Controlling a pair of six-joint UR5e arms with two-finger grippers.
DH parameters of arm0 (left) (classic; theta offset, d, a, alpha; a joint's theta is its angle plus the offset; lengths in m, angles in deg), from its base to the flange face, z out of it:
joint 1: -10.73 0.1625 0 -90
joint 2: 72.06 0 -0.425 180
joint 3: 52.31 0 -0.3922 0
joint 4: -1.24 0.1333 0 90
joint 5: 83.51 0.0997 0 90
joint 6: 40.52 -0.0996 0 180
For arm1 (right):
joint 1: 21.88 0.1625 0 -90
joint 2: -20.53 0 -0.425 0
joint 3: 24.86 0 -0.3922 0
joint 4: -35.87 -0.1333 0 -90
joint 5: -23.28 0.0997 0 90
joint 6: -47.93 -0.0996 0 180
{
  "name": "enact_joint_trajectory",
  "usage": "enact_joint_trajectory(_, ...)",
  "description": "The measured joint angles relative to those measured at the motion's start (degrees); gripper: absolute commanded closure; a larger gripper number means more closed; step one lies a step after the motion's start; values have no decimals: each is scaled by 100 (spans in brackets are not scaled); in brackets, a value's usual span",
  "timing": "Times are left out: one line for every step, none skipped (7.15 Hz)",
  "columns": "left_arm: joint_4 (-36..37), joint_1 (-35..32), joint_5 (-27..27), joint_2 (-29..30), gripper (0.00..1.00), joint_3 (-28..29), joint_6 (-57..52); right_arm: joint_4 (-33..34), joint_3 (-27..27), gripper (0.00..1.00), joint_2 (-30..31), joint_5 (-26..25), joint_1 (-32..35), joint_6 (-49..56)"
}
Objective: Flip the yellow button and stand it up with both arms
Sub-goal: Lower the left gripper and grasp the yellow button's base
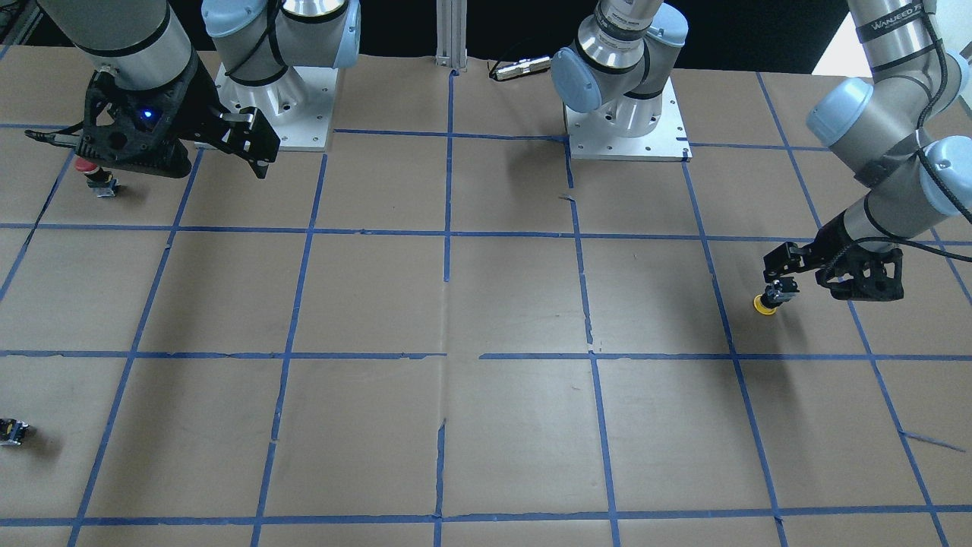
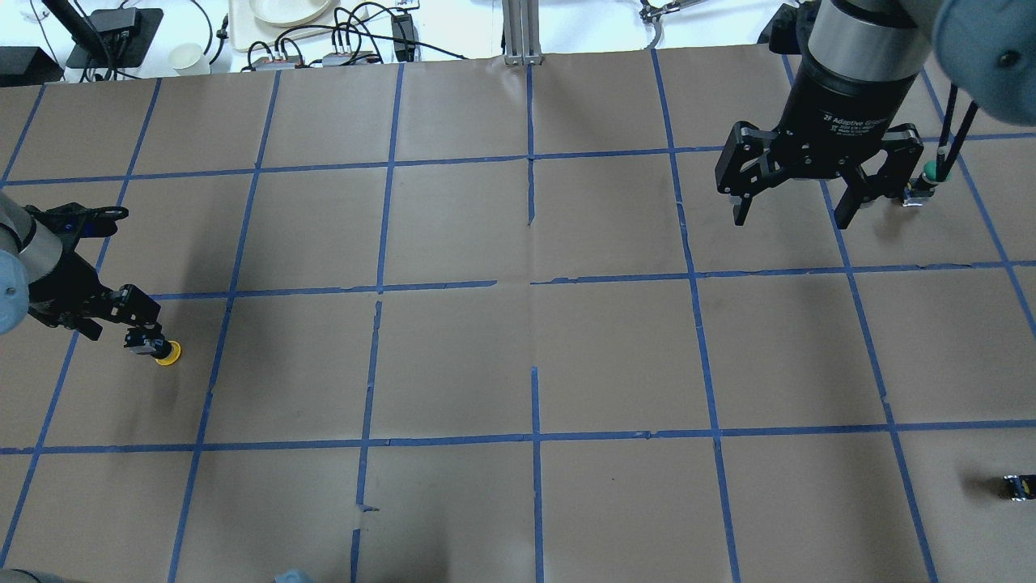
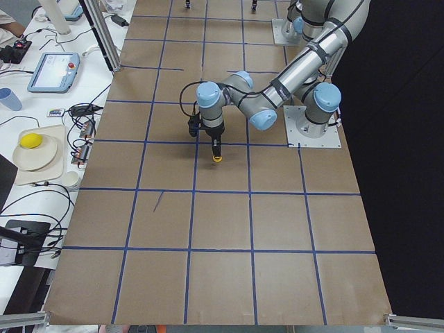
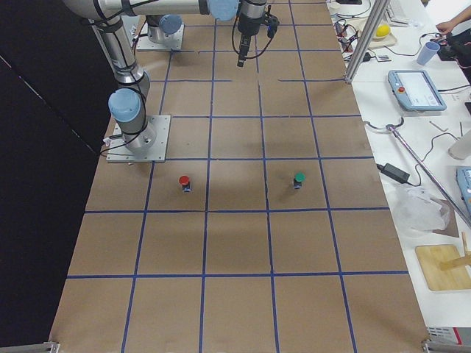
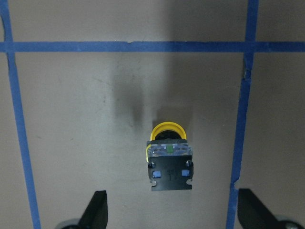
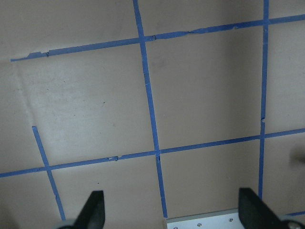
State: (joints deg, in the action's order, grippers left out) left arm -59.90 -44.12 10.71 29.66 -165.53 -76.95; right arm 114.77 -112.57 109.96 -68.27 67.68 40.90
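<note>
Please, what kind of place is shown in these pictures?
Probably a robotics lab: the left arm and right arm are bolted to a paper-covered table marked with a blue tape grid, and a teach pendant lies on the side bench.

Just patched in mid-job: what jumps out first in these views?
The yellow button lies on its side on the robot's far left, under the open left claw. On the opposite side, the right claw hangs open near a green button.
</note>
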Motion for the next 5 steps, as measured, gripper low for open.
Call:
enact_joint_trajectory(94,1,-13,86,12,-11,-50,41,0,0,-7,13,0,-2)
enact_joint_trajectory(157,-7,-19,130,36,-19,-65,60,0,0,-10,25,0,-6)
enact_joint_trajectory(185,-15,-17,131,40,-17,-81,66,0,0,-12,21,0,-8)
enact_joint_trajectory(194,-14,-10,132,40,-17,-100,68,0,0,-15,16,0,-8)
enact_joint_trajectory(195,-14,-5,142,40,-20,-111,66,0,0,-32,29,-8,-9)
